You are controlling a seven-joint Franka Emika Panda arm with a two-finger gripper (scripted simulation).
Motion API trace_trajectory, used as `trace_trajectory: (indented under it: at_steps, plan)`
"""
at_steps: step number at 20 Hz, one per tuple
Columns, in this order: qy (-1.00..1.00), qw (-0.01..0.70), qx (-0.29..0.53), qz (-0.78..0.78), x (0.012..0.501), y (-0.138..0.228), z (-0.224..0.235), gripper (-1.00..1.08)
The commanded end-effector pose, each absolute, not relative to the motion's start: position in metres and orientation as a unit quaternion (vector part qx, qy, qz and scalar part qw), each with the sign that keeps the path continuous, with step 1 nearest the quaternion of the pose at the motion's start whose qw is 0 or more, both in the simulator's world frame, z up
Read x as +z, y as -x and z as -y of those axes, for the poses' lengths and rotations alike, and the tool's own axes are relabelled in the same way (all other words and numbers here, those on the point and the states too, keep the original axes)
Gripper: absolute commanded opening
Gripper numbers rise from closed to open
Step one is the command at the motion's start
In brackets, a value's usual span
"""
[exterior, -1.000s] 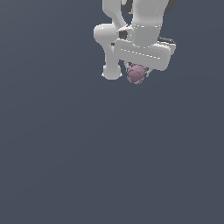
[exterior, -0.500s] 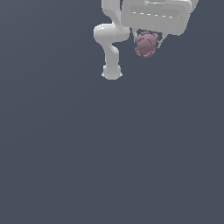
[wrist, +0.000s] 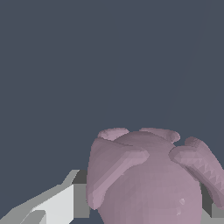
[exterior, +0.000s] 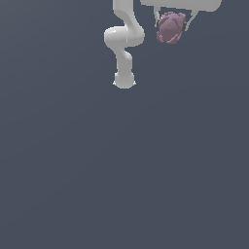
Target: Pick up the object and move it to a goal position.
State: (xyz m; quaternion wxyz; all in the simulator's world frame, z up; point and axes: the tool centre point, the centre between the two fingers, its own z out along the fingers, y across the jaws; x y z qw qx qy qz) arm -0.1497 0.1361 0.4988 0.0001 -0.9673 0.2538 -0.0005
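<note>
Object: you are looking at the object (exterior: 170,27), a lumpy pink-mauve ball, sitting near the upper edge of the exterior view, toward that view's right, well apart from the arm's base (exterior: 124,80).
Object, wrist view: it is filling the near field (wrist: 148,179), bumps and ridges plainly showing, with nothing touching it from underneath.
Hand: the hand (exterior: 171,24) is gripping the object between its fingers; one pale finger (wrist: 57,205) is lying against the ball's side. Most of the hand is running off the exterior view.
Surface: the dark grey surface (exterior: 124,165) is lying bare below; no goal marker is showing in either view.
Step in hand: judged as carry, the pick looking done and you now transporting the object.
Next move: you are needing to hold the grip firm and steer toward the goal; its place cannot be told from here.
Risk: the bumpy ball is likely offering uneven contact, so a slip is possible.
</note>
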Motion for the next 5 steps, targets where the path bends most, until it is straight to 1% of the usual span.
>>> trace_trajectory:
  at_steps: [1,5]
  plan:
    - [0.967,0.0,0.0,-0.254,0.5049,0.1508,-0.1376,-1.0]
    - [0.967,0.0,0.0,-0.254,0.5074,0.1507,-0.1384,-1.0]
